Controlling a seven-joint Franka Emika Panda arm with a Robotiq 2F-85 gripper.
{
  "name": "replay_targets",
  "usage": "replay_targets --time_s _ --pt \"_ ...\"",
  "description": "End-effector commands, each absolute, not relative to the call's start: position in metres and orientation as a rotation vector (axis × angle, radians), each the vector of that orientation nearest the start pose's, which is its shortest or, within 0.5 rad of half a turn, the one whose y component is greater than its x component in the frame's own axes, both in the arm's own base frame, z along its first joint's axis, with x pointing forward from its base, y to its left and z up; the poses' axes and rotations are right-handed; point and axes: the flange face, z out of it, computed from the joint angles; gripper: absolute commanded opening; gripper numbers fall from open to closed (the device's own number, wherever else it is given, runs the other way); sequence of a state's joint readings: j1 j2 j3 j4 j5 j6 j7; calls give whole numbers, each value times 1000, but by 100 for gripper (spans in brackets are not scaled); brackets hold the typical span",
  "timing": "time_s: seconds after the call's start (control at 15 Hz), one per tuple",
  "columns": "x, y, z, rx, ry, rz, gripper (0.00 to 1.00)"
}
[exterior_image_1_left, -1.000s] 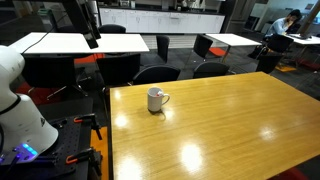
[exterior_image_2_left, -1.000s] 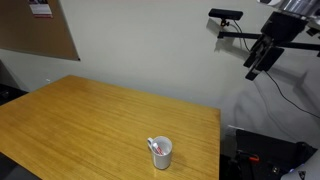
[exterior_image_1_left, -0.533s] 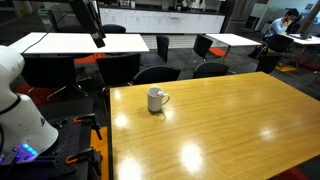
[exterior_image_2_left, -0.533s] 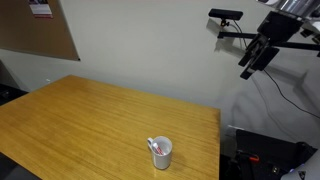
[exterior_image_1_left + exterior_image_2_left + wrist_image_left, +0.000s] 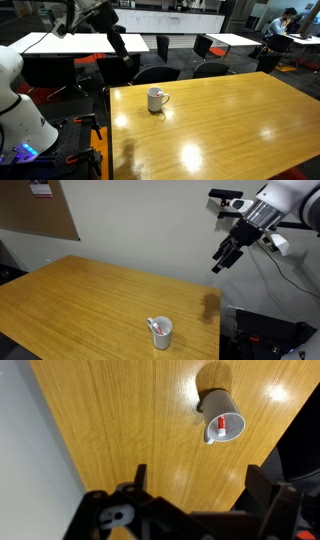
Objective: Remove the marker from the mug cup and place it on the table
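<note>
The slim red stick-shaped marker stands inside the small white cylindrical mug, leaning against its inner wall, with the white end showing above the rim in an exterior view. The mug sits upright on the glossy honey-coloured wooden table, close to one edge of it, its loop handle turned sideways.

The black Robotiq gripper hangs in the air high above and off to the side of the mug, well apart from it and touching nothing. In the wrist view its two fingers are spread wide with only bare tabletop between them, and the mug lies further out, beyond the fingertips.

Behind the mug, past the table edge, stand white-topped tables with dark chairs. A brown cork board hangs on the wall far from the mug.
</note>
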State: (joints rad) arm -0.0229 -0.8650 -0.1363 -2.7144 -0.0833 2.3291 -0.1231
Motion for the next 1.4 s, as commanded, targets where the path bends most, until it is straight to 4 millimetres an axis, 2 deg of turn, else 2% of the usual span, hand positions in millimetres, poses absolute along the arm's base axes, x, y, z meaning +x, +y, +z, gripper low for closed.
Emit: replay_targets --time_s 0.0,0.47,0.93,1.33 --pt "347 -43 487 -3028 -146 -729 100" --pt "372 -13 444 -2976 -250 -604 100" --pt "397 15 411 -3063 -246 -603 100" --pt "420 45 389 -3099 -50 -678 100"
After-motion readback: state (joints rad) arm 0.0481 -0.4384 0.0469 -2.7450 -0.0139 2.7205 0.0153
